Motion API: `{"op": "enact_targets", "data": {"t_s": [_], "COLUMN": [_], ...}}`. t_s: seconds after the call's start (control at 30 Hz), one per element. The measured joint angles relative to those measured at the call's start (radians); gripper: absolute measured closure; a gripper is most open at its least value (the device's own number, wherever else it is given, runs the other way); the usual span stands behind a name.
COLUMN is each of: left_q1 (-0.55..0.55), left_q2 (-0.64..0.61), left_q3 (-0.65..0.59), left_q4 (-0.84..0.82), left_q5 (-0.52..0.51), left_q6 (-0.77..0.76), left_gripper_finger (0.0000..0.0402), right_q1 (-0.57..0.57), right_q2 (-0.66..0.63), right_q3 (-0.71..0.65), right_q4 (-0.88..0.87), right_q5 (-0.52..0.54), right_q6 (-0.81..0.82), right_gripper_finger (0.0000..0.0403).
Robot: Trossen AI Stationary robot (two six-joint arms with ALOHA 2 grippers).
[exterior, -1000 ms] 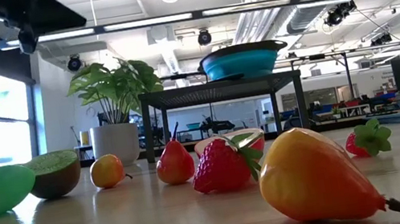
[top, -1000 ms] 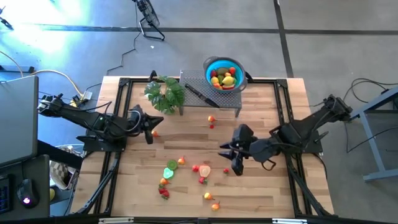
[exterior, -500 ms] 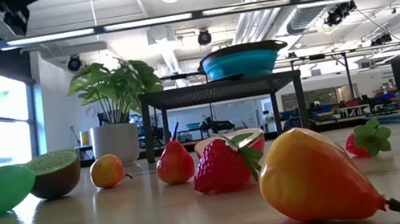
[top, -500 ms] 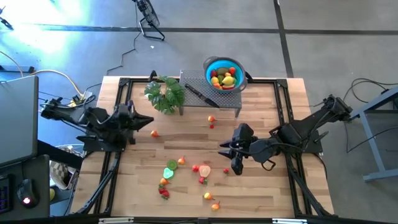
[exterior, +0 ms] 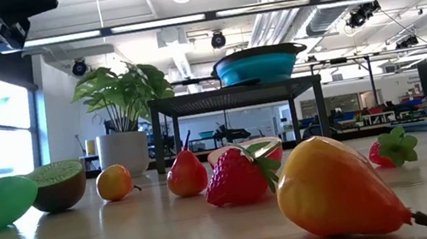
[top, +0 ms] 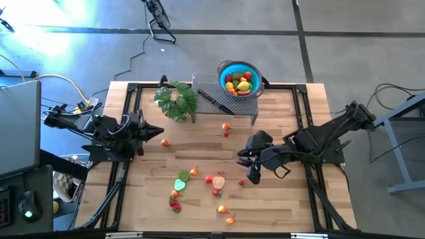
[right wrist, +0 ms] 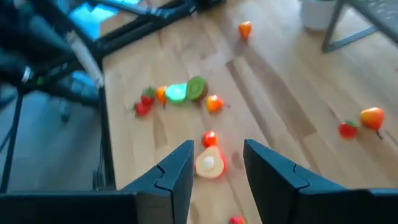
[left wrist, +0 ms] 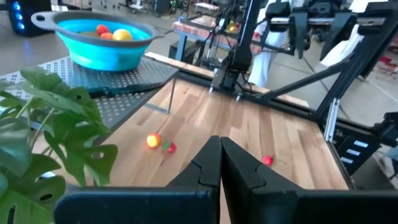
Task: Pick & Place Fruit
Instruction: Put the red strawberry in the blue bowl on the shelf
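**Toy fruit, scattered lot, with two hands**

Fruit (top: 216,181) loose on the wooden table (top: 279,206), mostly in a near-centre cluster: green piece (top: 180,184) beside halved kiwi (top: 183,176), pale halved piece (right wrist: 209,163), strawberries, orange pieces. One small orange piece (top: 165,142) apart at the left; a yellow-red pair (top: 226,126) just before the metal stand (top: 255,114). More fruit inside the blue bowl (top: 226,69) atop the stand. Black-handled knife (top: 212,100) on the stand's mesh; leafy plant (top: 176,99) beside it.

Right hand (top: 252,178) above the table just right of the cluster, fingers (right wrist: 174,171) spread with a moderate gap, nothing between. Left hand (top: 159,132) over the table's left side, fingers (left wrist: 208,165) pressed together, empty, near the lone orange piece.
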Motion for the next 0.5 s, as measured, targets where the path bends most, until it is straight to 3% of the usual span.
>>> {"op": "enact_targets", "data": {"t_s": [0.27, 0.5], "left_q1": [0.000, 0.000], "left_q2": [0.000, 0.000], "left_q3": [0.000, 0.000], "left_q4": [-0.032, -0.047], "left_q5": [-0.001, -0.003], "left_q6": [-0.002, -0.005], "left_gripper_finger": [0.0402, 0.0402], "right_q1": [0.000, -0.008], "right_q2": [0.000, 0.039], "right_q3": [0.000, 0.000], "right_q4": [-0.003, -0.003], "right_q5": [-0.084, -0.159], "right_q6": [-0.197, -0.257], "right_gripper_finger": [0.0270, 0.0270]}}
